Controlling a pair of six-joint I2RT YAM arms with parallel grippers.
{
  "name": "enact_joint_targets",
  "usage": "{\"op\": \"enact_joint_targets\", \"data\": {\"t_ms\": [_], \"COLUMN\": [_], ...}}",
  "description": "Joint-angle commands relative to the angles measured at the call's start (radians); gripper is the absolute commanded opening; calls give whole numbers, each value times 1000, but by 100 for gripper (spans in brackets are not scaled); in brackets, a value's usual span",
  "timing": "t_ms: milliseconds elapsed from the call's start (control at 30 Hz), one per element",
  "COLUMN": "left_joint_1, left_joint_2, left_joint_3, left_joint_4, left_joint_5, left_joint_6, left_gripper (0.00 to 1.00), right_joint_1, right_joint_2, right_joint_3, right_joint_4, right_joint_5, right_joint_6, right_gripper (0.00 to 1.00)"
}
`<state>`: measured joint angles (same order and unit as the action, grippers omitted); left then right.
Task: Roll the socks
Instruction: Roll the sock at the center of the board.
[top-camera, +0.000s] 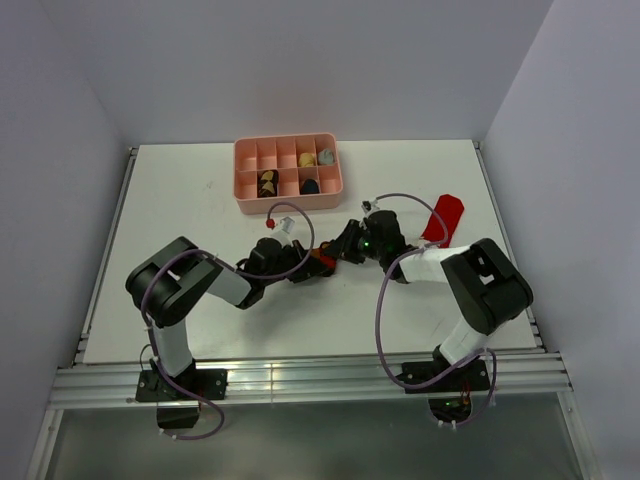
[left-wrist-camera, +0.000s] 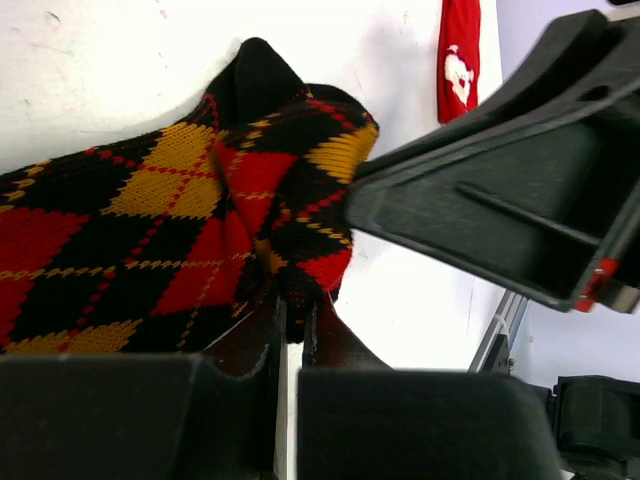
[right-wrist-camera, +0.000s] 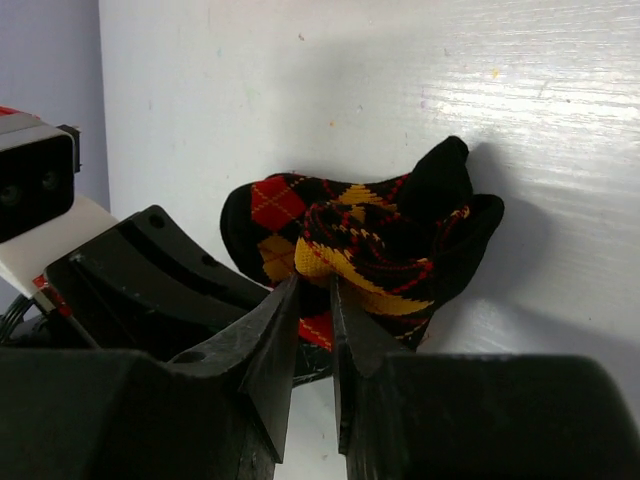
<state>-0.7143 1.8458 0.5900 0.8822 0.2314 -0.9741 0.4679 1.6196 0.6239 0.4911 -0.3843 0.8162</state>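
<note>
The rolling step is judged to be in hand. A soft black argyle sock bundle with red and tan-yellow diamonds (right-wrist-camera: 400, 240) is bunched and partly folded over itself at the centre of the white table (top-camera: 300, 322), pinched from both sides. Whether one sock or two are gathered in it cannot be told. The left gripper (left-wrist-camera: 292, 312) is clamped tight on its lower edge. The right gripper (right-wrist-camera: 315, 295) is drawn nearly together, with a fold of the fabric between its fingers.

Next, the held fold would need to be turned over the flat part, with enough tension that the roll is not loosened.

A red sock with a white figure on it lies flat at two o'clock from the bundle, untouched. A pink plastic compartment tray (top-camera: 290, 204) is seen at eleven o'clock.
</note>
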Motion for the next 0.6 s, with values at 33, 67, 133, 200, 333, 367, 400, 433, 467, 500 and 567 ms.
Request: {"op": "enact_joint_targets", "data": {"t_ms": [33, 67, 133, 200, 333, 367, 400, 433, 467, 500, 567], "left_joint_1": [4, 4, 4, 4, 4, 6, 4, 4, 3, 0, -16], "left_joint_2": [24, 26, 29, 29, -29, -48, -69, -118, -143, -196, -247], "left_joint_3": [-21, -24, -22, -21, -28, -32, -33, -35, -36, -38, -41], "left_joint_4": [0, 1, 1, -3, -47, -70, -92, -144, -167, -190, -264], "left_joint_5": [31, 34, 37, 39, 0, -16, -33, -73, -95, -124, -214], "left_joint_6": [-11, -9, -8, 0, 38, 51, 78, 93, 107, 135, 158], "left_gripper": [6, 6, 7, 12, 23, 28, 32, 39, 42, 47, 51], "right_joint_1": [28, 35, 41, 55, 71, 72, 72, 74, 74, 74, 75], "right_joint_2": [45, 57, 69, 92, 126, 134, 138, 146, 149, 152, 160], "right_joint_3": [62, 77, 98, 140, 191, 200, 201, 204, 214, 218, 240], "right_joint_4": [12, 1, -44, -115, -218, -232, -241, -262, -275, -298, -324], "right_joint_5": [10, 13, 22, 45, 76, 76, 74, 81, 82, 81, 84], "right_joint_6": [-29, -35, -45, -71, -88, -88, -86, -84, -84, -84, -89], "right_gripper": [25, 25, 25, 24, 20, 20, 20, 20, 20, 20, 20]}}
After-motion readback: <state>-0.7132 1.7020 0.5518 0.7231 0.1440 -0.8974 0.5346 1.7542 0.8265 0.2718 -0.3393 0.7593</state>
